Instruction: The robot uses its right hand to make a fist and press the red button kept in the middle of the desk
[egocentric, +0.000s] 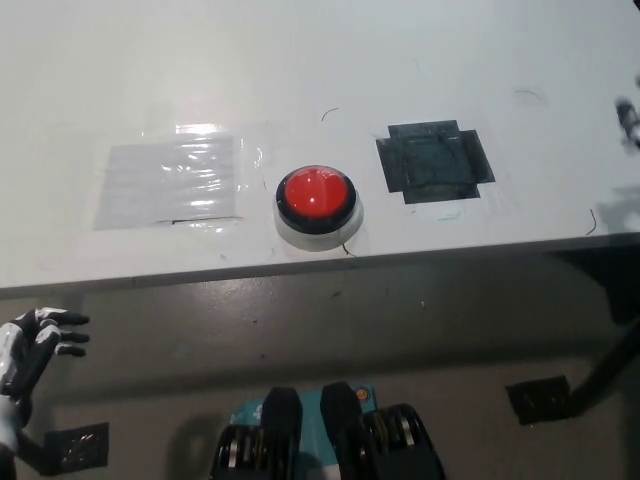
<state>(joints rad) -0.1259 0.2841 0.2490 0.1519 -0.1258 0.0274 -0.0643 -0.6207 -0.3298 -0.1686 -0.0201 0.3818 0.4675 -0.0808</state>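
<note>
While the white left robot hand (35, 345) hangs at the lower left, below the near edge, fingers spread and holding nothing, the press has not begun. On the white surface (300, 70), a clear plastic patch (170, 182) lies left; the red button (315, 201) sits in the middle near the near edge; a black taped square (434, 162) lies right. The right robot hand is just in view at the right edge. It should probably close into a fist first, then descend squarely onto the dome.

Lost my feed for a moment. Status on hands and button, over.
Left hand open, resting low left, off the desk. Right hand just in view at the right edge. Red button untouched at the desk's near edge, between clear tape patch and black tape patch. Nothing blocking.
</note>
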